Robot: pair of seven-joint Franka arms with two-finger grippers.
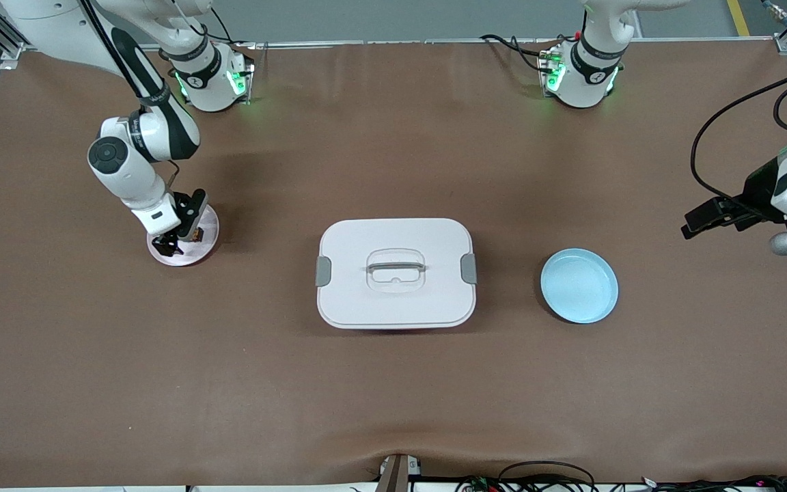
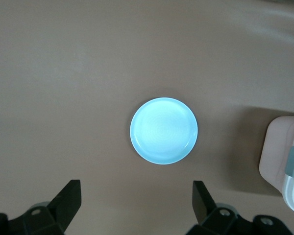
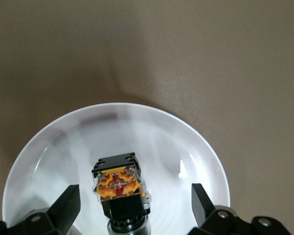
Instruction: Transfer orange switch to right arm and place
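Resting on its side on the pale pink plate (image 3: 49, 161) toward the right arm's end of the table, the orange switch (image 3: 118, 188) sits squarely between the spread fingers of the right gripper (image 1: 176, 239), which hangs low over it without touching, so the part looks already set down. Its long axis seems to lie flat, orange face showing. The left gripper (image 1: 708, 222), fingers wide and empty, waits above the table near the blue plate (image 1: 579, 285).
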